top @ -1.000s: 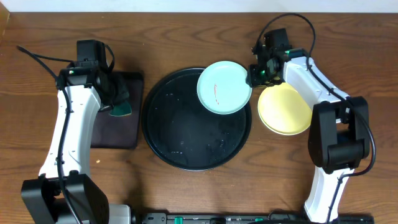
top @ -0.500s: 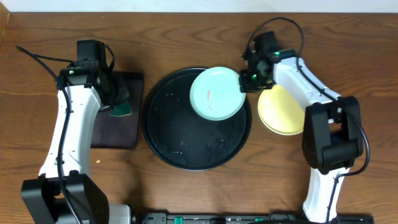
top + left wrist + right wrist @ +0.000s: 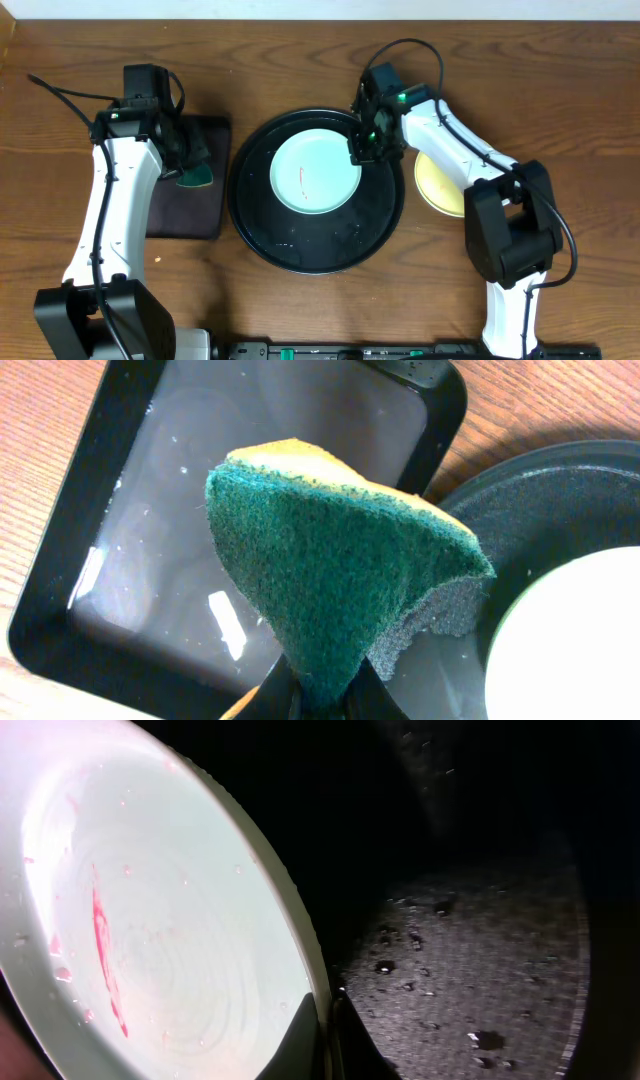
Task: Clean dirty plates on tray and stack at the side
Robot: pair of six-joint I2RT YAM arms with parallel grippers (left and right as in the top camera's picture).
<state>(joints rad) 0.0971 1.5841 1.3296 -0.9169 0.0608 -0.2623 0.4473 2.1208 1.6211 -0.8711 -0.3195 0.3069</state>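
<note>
A mint-green plate (image 3: 313,172) with a thin red smear lies on the round black tray (image 3: 300,250). My right gripper (image 3: 364,146) is shut on the plate's right rim; the right wrist view shows the rim (image 3: 300,970) pinched between my fingers (image 3: 325,1030), with the red smear (image 3: 103,950) inside. A pale yellow plate (image 3: 445,185) lies on the table right of the tray, partly under my right arm. My left gripper (image 3: 190,165) is shut on a green-and-yellow sponge (image 3: 340,560) above the small rectangular tray. Only one mint-green plate is in view.
The small rectangular black tray (image 3: 180,215) lies left of the round tray, wet inside (image 3: 150,540). Water drops dot the round tray (image 3: 480,970). Cables trail from both arms at the back of the wooden table.
My right gripper has carried the mint-green plate leftward from the tray's right rim to the middle of the tray. The left arm has not moved.
</note>
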